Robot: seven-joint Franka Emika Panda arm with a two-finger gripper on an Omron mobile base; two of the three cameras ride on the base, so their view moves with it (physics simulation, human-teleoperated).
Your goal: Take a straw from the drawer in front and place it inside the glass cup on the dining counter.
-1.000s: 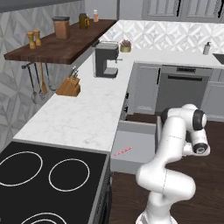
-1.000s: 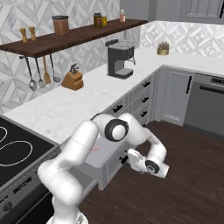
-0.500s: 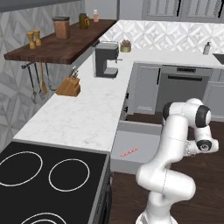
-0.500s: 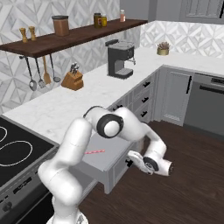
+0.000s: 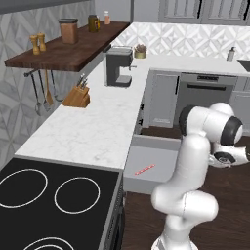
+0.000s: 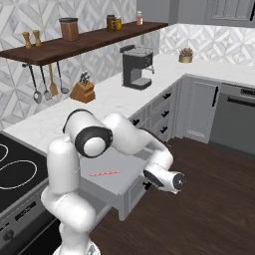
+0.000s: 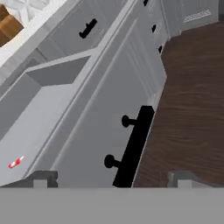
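**Entry: the drawer stage, straw not yet taken**

- My gripper (image 6: 175, 183): one. It hangs out in front of the drawer front, just off the handle, over the dark wood floor. The jaws stand wide apart and hold nothing; in the hand view the two tips (image 7: 43, 178) sit on either side of the handle with clear space between. I judge it stands there because the handle is what moves the drawer, and it now has to rise and come over the front to reach inside.
- Drawer (image 6: 124, 191): one, pulled well out from under the marble worktop, so its light grey interior is exposed from above. Open far enough, I judge, for a pick from overhead.
- Drawer handle (image 7: 133, 148): one, a dark bar on two small posts, untouched.
- Straw (image 6: 104, 173): one, red-pink, lying flat on the drawer floor near the cabinet side, well apart from my gripper. The left base view shows it too (image 5: 144, 169), set at a slant. It shows small in the hand view, so I cannot tell its stripes clearly there.
- Coffee machine (image 6: 136, 67): one, on the worktop, well back.
- Knife block (image 6: 82, 91): one, against the tiled wall.
- Hanging utensils (image 6: 49, 82): four, possibly; they are small.
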